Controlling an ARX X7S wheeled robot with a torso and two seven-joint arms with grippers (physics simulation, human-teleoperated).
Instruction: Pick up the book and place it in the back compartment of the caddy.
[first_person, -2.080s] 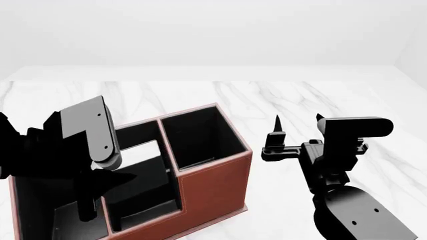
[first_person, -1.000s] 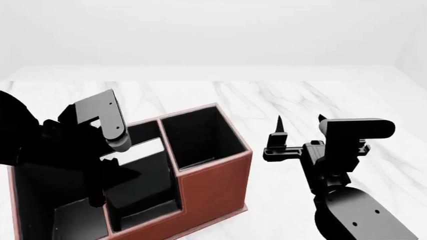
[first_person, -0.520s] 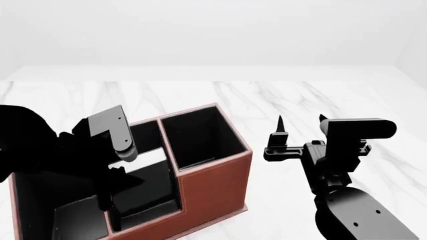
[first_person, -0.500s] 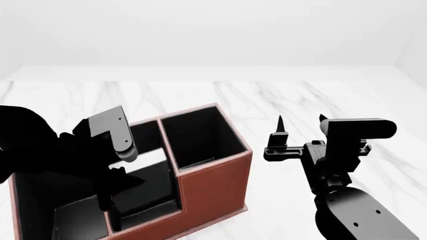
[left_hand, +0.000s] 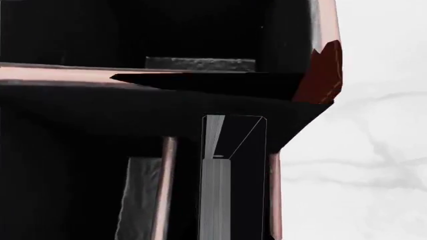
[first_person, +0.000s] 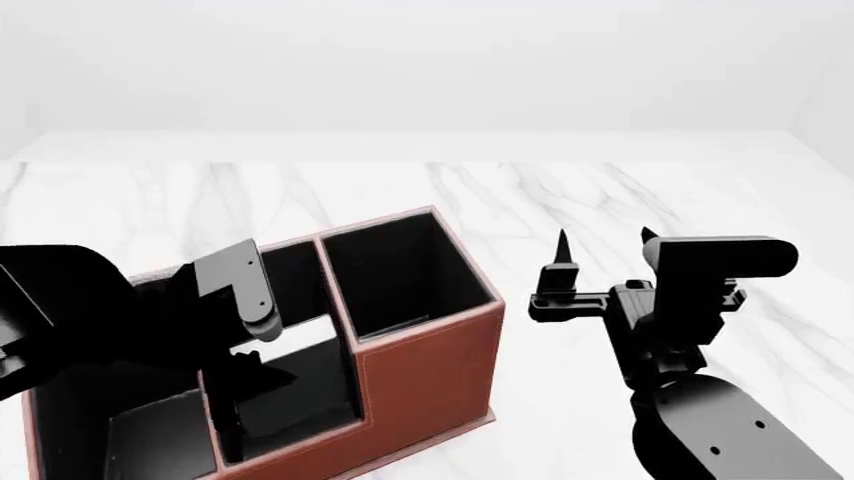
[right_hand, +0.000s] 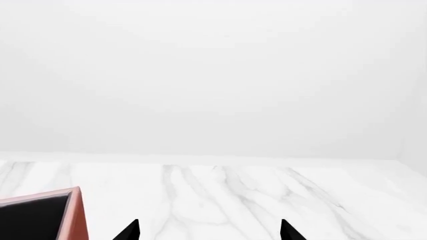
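Note:
The caddy (first_person: 427, 380) is a red-brown box with black cells, standing at the lower left of the head view. Its taller end cell is empty. The book (first_person: 310, 329), black with a white page edge, stands low inside the cell beside that tall cell. My left gripper (first_person: 247, 385) reaches down into the caddy and is shut on the book. In the left wrist view the book (left_hand: 217, 190) sits upright between thin cell walls of the caddy (left_hand: 323, 75). My right gripper (first_person: 605, 240) is open and empty, to the right of the caddy.
White marble tabletop (first_person: 601, 200) spreads behind and right of the caddy. The right wrist view shows a caddy corner (right_hand: 73, 215), the open right gripper (right_hand: 209, 230) and bare marble. A white wall rises at the back.
My left gripper has moved down and a little right into the caddy, and the book's white edge has sunk lower in its cell. The right arm has barely moved.

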